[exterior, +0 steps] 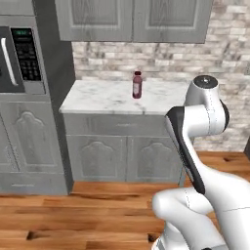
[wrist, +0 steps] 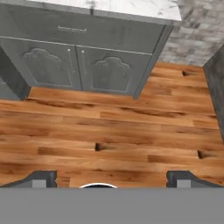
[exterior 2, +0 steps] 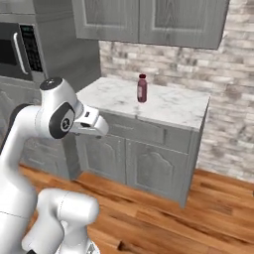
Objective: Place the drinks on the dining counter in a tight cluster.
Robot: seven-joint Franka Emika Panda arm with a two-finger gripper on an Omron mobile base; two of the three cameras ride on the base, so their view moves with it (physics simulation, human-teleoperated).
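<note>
Bottle alone on small marble desk

Dark red bottle [exterior: 137, 84] stands upright on the small marble desk [exterior: 102, 100] before the brick wall [exterior: 166, 61], near its middle. The tool [wrist: 112, 177] points down at the wooden floor [wrist: 109, 127], its fingers [wrist: 43, 178] wide apart and holding nothing, well apart from the bottle.

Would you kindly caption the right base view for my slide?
Dark red bottle upright on small marble counter, white arm folded in front.

- A home kitchen — grey panelled cabinets [exterior: 122, 156] under a small marble counter [exterior: 112, 97].
- Brick backsplash [exterior: 161, 61], built-in microwave [exterior: 19, 61], upper cupboards [exterior 2: 149, 20], wooden floor [wrist: 109, 131].
</note>
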